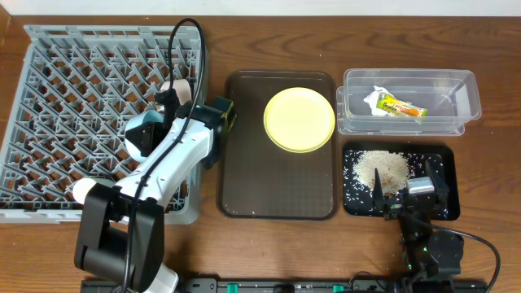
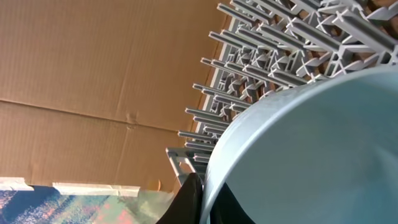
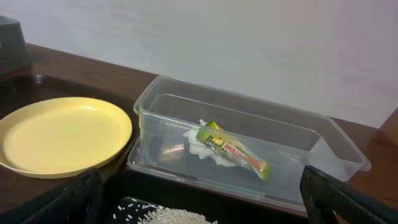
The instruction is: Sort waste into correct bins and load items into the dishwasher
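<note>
My left gripper (image 1: pixel 163 112) is shut on the rim of the light blue bowl (image 1: pixel 145 135) and holds it tilted over the right part of the grey dish rack (image 1: pixel 65 98). In the left wrist view the rim (image 2: pixel 298 149) sits between my fingers (image 2: pixel 208 202). A white cup (image 1: pixel 177 88) and a white bowl (image 1: pixel 81 191) are in the rack. The yellow plate (image 1: pixel 299 120) lies on the brown tray. The snack wrapper (image 1: pixel 403 107) and white paper (image 1: pixel 376 98) lie in the clear tub (image 1: pixel 456 85). My right gripper (image 1: pixel 404 183) is open over the black tray (image 1: pixel 444 159). The chopsticks are out of view.
The brown serving tray (image 1: pixel 277 179) lies between the rack and the bins. Loose rice grains (image 1: pixel 383 168) cover the left part of the black tray. The right wrist view shows the plate (image 3: pixel 62 134), the tub (image 3: pixel 323 134) and the wrapper (image 3: pixel 236 149).
</note>
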You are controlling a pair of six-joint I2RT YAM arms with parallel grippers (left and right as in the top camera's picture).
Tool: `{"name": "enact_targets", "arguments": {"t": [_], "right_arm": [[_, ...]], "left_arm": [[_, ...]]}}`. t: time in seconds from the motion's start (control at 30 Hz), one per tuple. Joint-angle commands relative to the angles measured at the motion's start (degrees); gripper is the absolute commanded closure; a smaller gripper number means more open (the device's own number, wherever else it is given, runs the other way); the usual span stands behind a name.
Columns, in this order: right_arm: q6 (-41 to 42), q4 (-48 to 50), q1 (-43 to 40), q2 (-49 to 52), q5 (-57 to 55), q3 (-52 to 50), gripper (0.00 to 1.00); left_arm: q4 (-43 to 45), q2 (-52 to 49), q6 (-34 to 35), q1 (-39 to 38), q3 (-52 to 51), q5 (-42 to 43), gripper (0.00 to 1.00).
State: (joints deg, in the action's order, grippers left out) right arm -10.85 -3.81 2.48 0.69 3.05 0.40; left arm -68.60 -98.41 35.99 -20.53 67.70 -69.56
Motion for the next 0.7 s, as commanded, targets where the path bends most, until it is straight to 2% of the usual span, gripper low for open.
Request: {"name": "enact_targets", "arguments": {"t": [0.0,0.3,0.43,0.57,0.67], "right_arm": [[-0.3,-0.2,-0.5,-0.4,0.2,-0.1,0.01],[-0.3,-0.2,-0.5,-0.4,0.2,-0.1,0.01],[-0.4,-0.2,-0.5,-0.4,0.2,-0.1,0.01],[-0.3,-0.2,-0.5,-0.4,0.2,-0.1,0.01],[-0.3,-0.2,-0.5,-0.4,0.2,-0.1,0.01]], "left_arm": [[-0.1,-0.6,0.0,0.1,-0.7,-3.9,0.92],[1.5,-0.7,-0.3,0.1,-0.7,-2.8,0.92],[1.6,-1.0,-0.3,-0.7,-0.8,1.2,0.92],[1.3,-1.9,-0.3,-1.2,-1.1,-0.5,0.92],[0.2,-2.0,-0.4,-1.2,-1.1,-5.3,0.92]]}}
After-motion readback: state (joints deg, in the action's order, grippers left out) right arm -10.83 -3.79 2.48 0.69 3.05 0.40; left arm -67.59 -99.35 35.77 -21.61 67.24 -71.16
